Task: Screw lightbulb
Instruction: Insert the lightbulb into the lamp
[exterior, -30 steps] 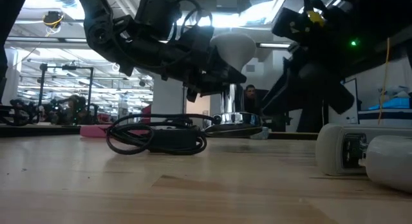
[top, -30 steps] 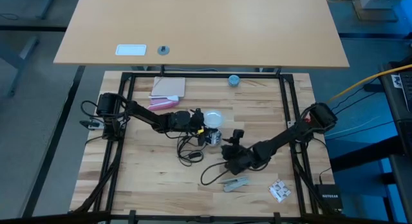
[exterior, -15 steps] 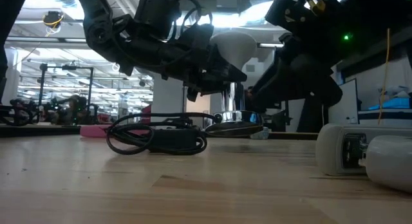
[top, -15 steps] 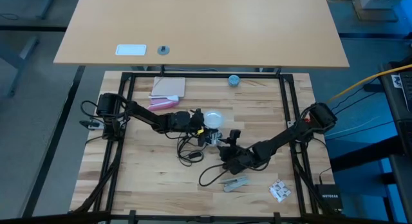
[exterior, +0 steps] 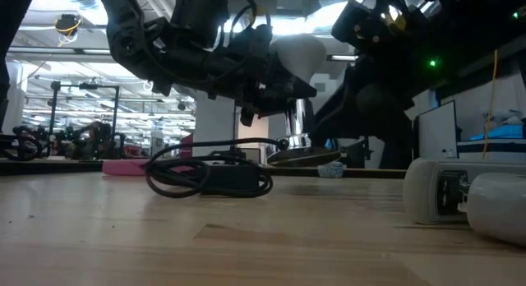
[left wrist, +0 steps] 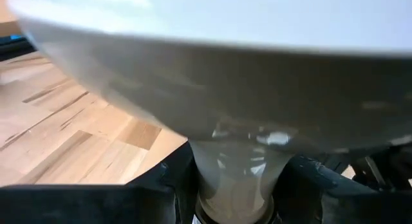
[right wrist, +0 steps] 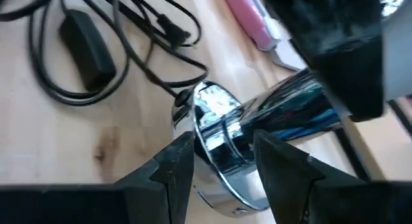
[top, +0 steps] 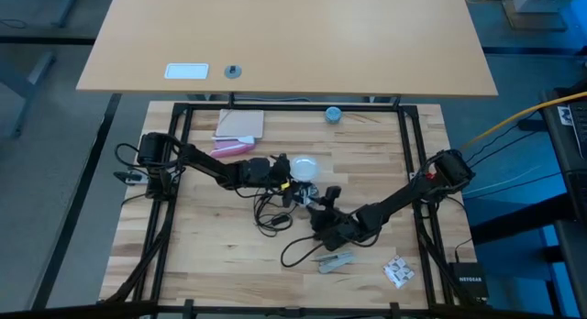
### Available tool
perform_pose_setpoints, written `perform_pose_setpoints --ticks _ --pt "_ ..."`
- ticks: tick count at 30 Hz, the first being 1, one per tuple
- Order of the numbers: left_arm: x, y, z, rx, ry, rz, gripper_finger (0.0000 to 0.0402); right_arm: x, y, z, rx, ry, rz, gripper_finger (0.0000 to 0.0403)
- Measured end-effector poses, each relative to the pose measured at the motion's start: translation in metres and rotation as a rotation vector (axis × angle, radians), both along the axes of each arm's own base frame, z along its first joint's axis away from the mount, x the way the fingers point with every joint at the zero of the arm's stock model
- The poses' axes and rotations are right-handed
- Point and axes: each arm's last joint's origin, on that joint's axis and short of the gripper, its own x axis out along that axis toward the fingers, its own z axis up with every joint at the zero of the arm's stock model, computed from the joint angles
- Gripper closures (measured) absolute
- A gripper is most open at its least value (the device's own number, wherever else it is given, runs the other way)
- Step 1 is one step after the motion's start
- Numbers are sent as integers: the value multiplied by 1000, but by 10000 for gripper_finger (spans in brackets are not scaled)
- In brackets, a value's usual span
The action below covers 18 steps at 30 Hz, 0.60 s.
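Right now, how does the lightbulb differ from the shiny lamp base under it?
The lightbulb is matte white, the lamp base mirror chrome. The left gripper clamps the bulb's neck; the right gripper straddles the base's stem. The bulb hangs in the air, while the base meets the table. Both sit mid-table.

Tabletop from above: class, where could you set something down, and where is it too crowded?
Free: bare wood by the table's left near corner, and the right far part beside the small blue object. Crowded: the middle, where the left claw holds the lightbulb beside the black cord and right claw.
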Motion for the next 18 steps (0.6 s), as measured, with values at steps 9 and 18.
perform_pose_setpoints --ticks 9,18 --pt "0 -2 -1 12 11 2 251 -2 -8 -4 -24 62 -25 237" --pt "-1 -3 -3 15 33 1 251 -12 -15 -10 -21 93 -128 237"
